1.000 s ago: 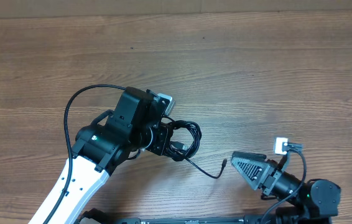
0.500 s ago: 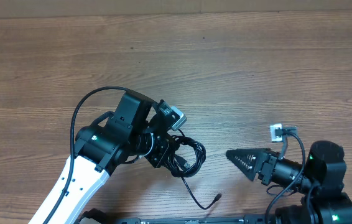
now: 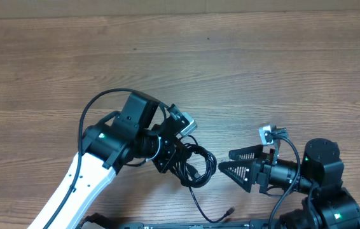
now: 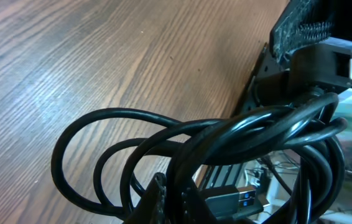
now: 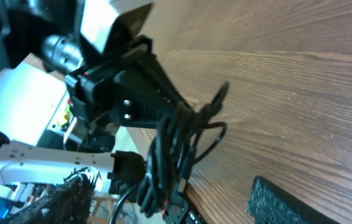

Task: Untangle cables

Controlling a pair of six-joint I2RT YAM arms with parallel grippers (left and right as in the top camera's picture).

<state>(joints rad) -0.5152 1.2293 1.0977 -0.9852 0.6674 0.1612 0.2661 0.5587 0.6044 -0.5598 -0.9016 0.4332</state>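
Note:
The cables (image 3: 196, 166) are a small coiled black bundle held up near the table's front edge. My left gripper (image 3: 179, 158) is shut on the bundle; in the left wrist view the loops (image 4: 182, 149) fill the frame around my fingertips (image 4: 175, 199), with a USB plug (image 4: 235, 200) beside them. A loose tail with a plug end (image 3: 230, 210) hangs down toward the front edge. My right gripper (image 3: 226, 161) is open, its jaws facing the bundle from the right, a short gap away. The right wrist view shows the bundle (image 5: 176, 149) between my open fingers (image 5: 176, 199).
The wooden table (image 3: 243, 70) stretches back and to both sides. The left arm's own thick black wire (image 3: 88, 111) arches over its wrist. A white camera (image 3: 267, 133) sits on the right wrist.
My left gripper has carried the bundle right and toward the front edge; the tail plug has swung down. My right gripper has moved left toward the bundle and opened.

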